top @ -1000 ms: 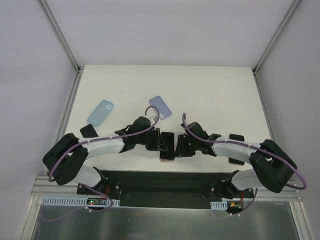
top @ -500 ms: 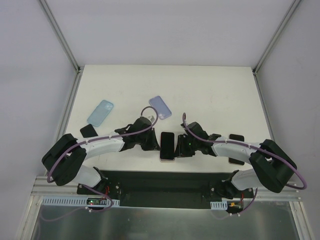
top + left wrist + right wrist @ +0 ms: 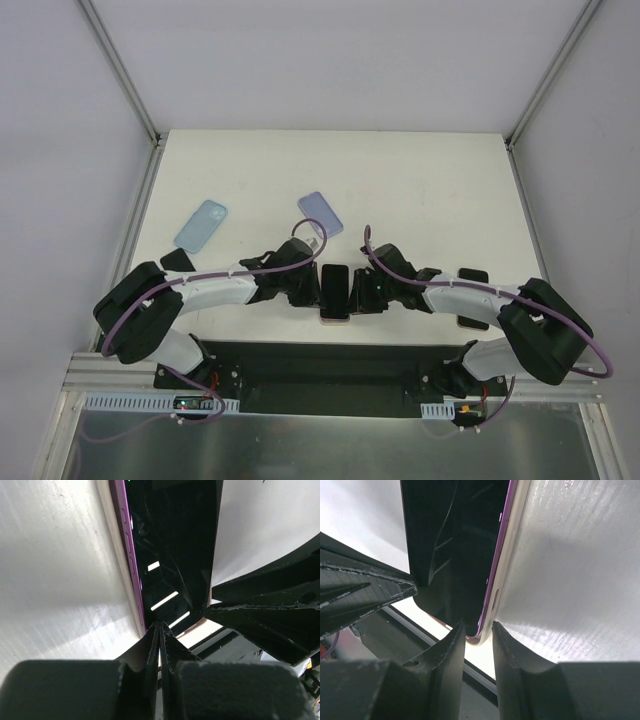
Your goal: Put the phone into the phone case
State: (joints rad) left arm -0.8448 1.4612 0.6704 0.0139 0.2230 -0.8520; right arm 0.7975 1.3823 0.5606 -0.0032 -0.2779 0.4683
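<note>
white table (image 3: 420, 190); from above, both claws' tips blur into the black phone (image 3: 335, 283). left arm lies low, elbow out, and the left gripper (image 3: 160, 630) is pinched together on nothing, tips at the phone's left edge. phone lies on its case (image 3: 495, 595), near the front edge. right arm mirrors the left, and the right gripper (image 3: 478, 639), part-way open, clamps the case rim.

- My white table (image 3: 430, 190) is carrying a light-blue case (image 3: 201, 224) at far left and a lavender case (image 3: 321, 213) mid-table.
- A black phone (image 3: 335, 288) is lying near my bases.
</note>
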